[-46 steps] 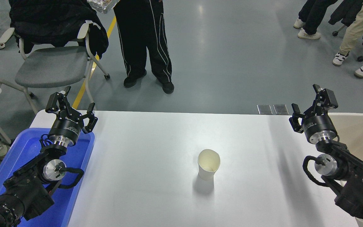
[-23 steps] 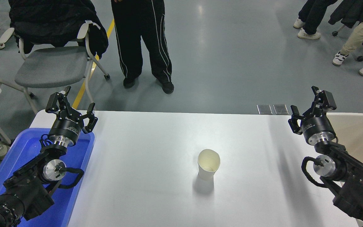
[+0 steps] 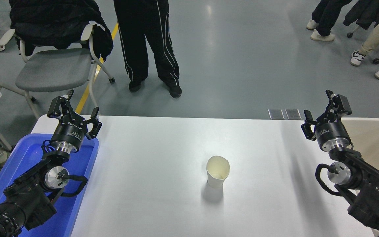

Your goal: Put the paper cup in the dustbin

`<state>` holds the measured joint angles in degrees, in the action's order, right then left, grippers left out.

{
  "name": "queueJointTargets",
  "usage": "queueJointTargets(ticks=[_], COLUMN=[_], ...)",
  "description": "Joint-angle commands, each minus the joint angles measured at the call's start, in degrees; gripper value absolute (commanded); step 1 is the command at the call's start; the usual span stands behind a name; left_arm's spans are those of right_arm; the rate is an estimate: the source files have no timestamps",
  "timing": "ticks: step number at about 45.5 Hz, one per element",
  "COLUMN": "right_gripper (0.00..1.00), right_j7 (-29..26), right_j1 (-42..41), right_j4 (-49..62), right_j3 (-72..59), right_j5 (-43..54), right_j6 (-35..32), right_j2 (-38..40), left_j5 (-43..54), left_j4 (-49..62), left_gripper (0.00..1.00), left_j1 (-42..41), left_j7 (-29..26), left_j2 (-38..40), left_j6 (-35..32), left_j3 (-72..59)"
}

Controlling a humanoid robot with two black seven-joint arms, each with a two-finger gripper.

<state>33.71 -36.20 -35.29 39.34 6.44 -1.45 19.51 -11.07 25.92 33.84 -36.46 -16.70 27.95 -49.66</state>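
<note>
Paper cup [image 3: 218,171] is standing upright, mouth up, mid-table; right gripper [image 3: 324,105] is hovering far right, fingers spread, holding nothing, beside dustbin [image 3: 373,138].

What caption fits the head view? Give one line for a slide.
Small white paper cup upright mid-table between open left gripper and open right gripper, beige plastic dustbin at right.

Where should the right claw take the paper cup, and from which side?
Grip the paper cup across its side wall below the bent rim, coming in level from the right. It stands upright, mouth up, alone on the table, and the open right claw has a free path.
</note>
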Motion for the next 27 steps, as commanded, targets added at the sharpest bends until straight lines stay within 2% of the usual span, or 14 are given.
queueJointTargets(ticks=[1, 27], right_gripper=[1.0, 1.0], right_j7=[-0.05, -0.22], right_j1=[-0.01, -3.35], right_j4=[0.22, 5.4], right_j3=[-0.14, -4.35], right_j5=[-0.02, 2.35], right_j6=[-0.05, 0.22], right_j2=[0.08, 0.96], left_j5=[0.0, 0.0], left_j4=[0.01, 0.01], left_gripper=[1.0, 1.0], left_j1=[0.0, 0.0], left_j7=[-0.02, -0.02], left_j2=[0.0, 0.0], left_j6=[0.0, 0.0], left_j3=[0.0, 0.0])
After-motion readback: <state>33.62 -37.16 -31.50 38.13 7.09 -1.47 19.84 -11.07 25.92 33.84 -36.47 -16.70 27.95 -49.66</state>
